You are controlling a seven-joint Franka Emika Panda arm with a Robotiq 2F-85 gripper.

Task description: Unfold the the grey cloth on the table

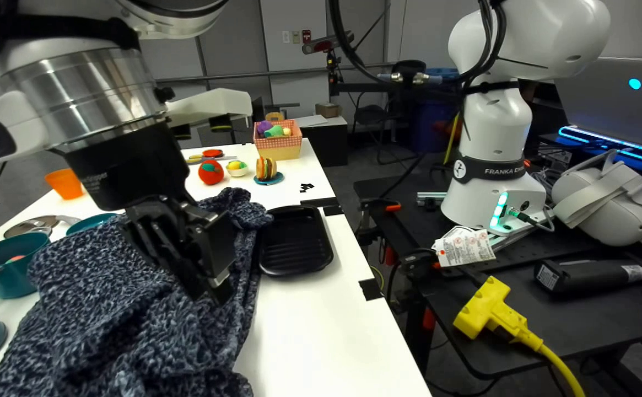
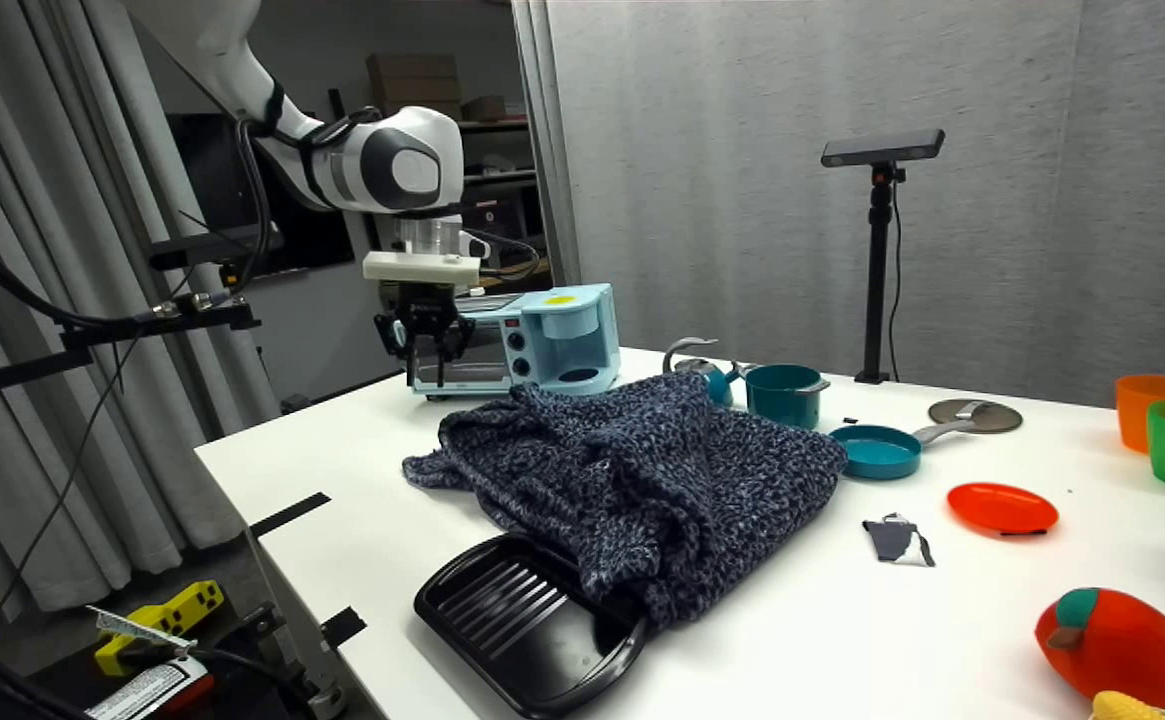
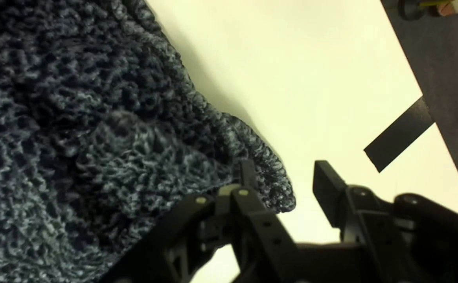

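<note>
The grey cloth lies bunched and folded in a heap on the white table. In an exterior view the heap has raised folds, and a flat corner sticks out at its left. In the wrist view the cloth fills the left side, with that rounded corner near the fingers. My gripper is open with nothing between its fingers. It points down above the corner; one finger is over the cloth, the other over bare table. The gripper also shows in both exterior views, held above the table.
A black ridged tray touches the cloth's near edge. A light blue toaster oven stands behind the gripper. A teal pot, a teal pan and a red plate lie beyond the cloth. Black tape marks the table edge.
</note>
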